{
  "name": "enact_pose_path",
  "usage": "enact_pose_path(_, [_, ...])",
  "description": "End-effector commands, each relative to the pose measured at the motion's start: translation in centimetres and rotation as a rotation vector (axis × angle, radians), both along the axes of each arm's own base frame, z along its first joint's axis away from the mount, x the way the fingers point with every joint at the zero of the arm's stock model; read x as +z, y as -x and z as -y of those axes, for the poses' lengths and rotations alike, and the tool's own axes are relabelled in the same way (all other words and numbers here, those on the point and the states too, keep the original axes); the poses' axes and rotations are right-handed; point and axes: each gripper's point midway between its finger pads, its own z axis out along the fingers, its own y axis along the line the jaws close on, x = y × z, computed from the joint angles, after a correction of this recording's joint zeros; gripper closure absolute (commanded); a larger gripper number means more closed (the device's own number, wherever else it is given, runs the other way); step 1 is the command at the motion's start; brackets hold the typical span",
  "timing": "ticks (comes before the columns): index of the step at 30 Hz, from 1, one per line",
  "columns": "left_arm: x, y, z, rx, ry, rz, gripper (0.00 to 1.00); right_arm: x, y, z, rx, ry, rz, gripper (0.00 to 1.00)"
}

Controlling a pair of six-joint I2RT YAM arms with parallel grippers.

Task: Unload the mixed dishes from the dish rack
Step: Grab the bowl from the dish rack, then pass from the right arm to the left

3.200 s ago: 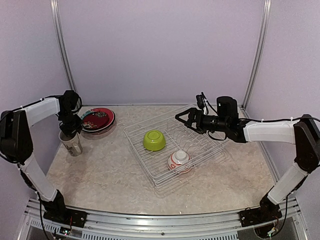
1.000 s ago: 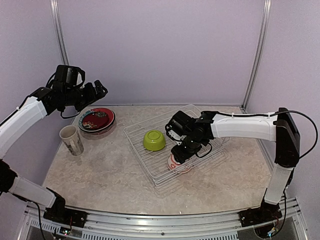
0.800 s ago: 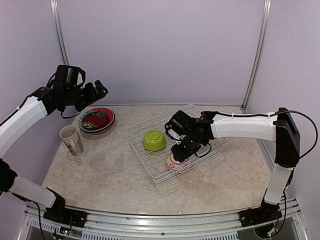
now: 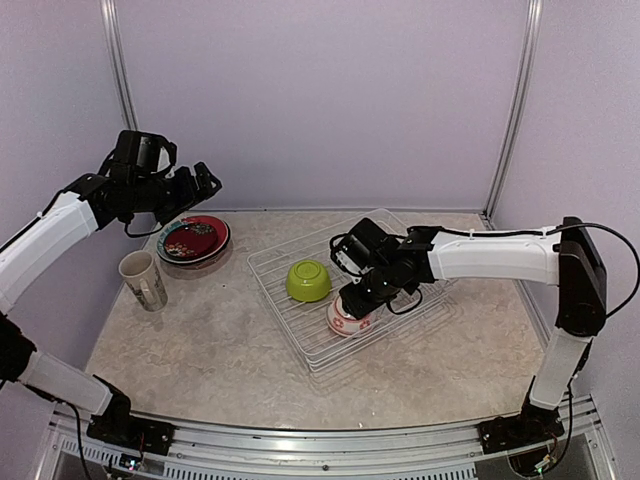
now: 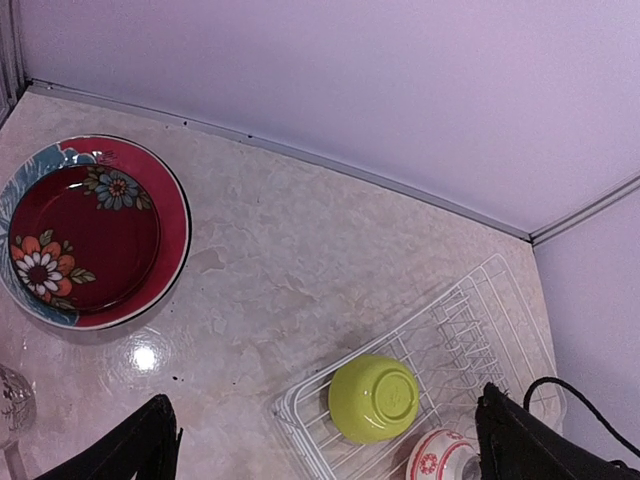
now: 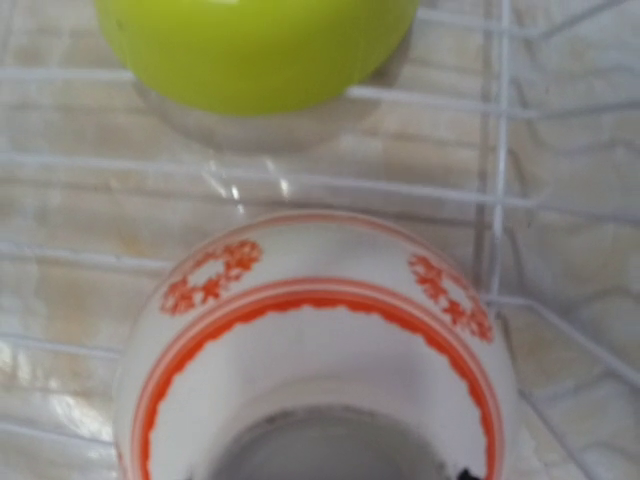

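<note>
The white wire dish rack [image 4: 420, 300] sits right of centre. An upturned lime-green bowl [image 4: 309, 281] [image 5: 375, 398] [image 6: 250, 50] rests in its left part. My right gripper [image 4: 358, 298] is pressed down over the upturned white-and-red small bowl [image 4: 343, 320] [image 6: 320, 320] and shut on its foot; its fingertips are hidden in the right wrist view. My left gripper [image 4: 205, 180] [image 5: 330, 440] hangs wide open and empty, high above the red flowered plates [image 4: 193, 239] [image 5: 100, 230]. A cream mug [image 4: 143, 280] stands upright at the left.
The rack's upright tines [image 5: 470, 330] fill its far right half, under the right forearm. The back wall and the right corner post [image 4: 505, 110] stand close behind the rack. Bare marbled tabletop [image 4: 210, 340] lies between the mug and the rack.
My right gripper has closed on the small bowl and shifted a little left with it. The left arm has moved up and away from the mug.
</note>
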Motion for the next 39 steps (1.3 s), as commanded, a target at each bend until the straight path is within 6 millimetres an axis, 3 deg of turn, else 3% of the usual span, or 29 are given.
enact_pose_path(1, [0.6, 0.1, 0.9, -0.03, 0.024, -0.001, 0.01, 4.1, -1.3, -1.1, -0.029, -0.133, 0.1, 0.93])
enact_pose_path(8, [-0.1, 0.2, 3.0, -0.105, 0.121, -0.041, 0.01, 5.9, -2.1, -1.2, -0.057, -0.249, 0.12, 0.99])
enact_pose_path(16, [-1.5, 0.1, 6.2, -0.206, 0.274, -0.12, 0.01, 8.5, -3.1, -1.7, -0.049, -0.513, 0.065, 1.0])
enact_pose_path(31, [-5.1, 1.8, 15.6, -0.54, 0.636, -0.325, 0.03, 12.6, -5.4, 1.0, -0.093, -0.873, 0.038, 1.0])
enact_pose_path(39, [-5.2, 4.2, 21.4, -0.753, 0.734, -0.365, 0.05, 14.1, -5.5, 1.9, -0.087, -0.976, 0.049, 1.0])
